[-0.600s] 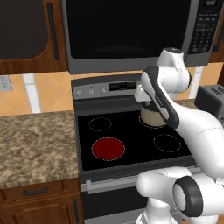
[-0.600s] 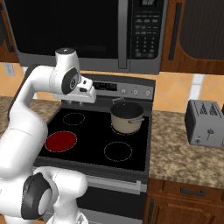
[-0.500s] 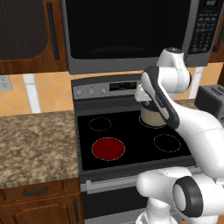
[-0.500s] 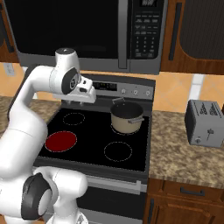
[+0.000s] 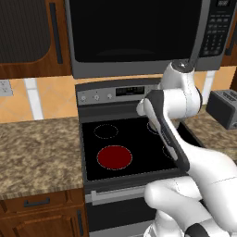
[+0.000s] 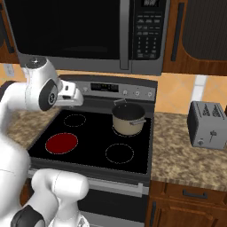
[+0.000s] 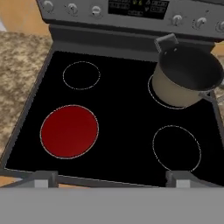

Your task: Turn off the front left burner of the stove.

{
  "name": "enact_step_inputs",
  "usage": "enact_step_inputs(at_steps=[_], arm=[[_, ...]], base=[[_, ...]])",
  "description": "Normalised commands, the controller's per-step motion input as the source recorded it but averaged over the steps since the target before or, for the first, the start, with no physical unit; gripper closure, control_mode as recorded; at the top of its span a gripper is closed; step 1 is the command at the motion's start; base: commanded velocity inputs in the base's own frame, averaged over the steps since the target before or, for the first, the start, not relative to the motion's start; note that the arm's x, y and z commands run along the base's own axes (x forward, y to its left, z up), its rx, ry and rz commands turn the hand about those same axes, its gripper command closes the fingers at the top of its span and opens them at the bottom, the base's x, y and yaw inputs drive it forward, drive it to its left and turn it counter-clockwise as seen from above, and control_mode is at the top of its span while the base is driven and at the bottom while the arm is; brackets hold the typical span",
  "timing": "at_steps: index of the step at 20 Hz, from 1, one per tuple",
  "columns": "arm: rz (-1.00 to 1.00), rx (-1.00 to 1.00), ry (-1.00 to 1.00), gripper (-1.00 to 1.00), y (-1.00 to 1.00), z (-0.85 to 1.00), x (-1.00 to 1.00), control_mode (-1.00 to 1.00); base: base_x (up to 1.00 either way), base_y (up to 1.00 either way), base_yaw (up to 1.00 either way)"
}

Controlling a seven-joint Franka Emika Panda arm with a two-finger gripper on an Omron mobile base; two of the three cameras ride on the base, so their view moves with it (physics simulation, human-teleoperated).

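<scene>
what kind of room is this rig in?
A simulated home kitchen, by the look of it: a stove whose front left burner glows red, a pot on a back ring, a microwave above, and a toaster on a granite counter.

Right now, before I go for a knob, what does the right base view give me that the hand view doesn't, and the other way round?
Right base view adds the surroundings: the microwave above, the toaster on the counter to the right, and the arm over the stove's left side. Hand view adds the three left knobs on the back panel and the open claw at its bottom edge. Both show the stove, the front left burner glowing red, and the pot on the back right ring.
</scene>
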Motion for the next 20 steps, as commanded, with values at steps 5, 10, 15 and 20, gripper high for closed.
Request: enact_step_inputs(at_steps=[5,10,15,20], arm=[[0.06,-0.23,-0.02,-1.0,0.92,0.0,0.05,-1.0],[0.07,-0.25,0.0,-1.0,0.89,0.0,0.31,-1.0],[0.11,-0.22,-0.01,-1.0,0.51,-0.07,0.15,-1.0],[0.07,-0.27,-0.02,-1.0,0.13,-0.13,0.1,-1.0]], base=[[0.0,0.0,0.0],[0.0,0.0,0.0],[0.0,0.0,0.0],[0.0,0.0,0.0]])
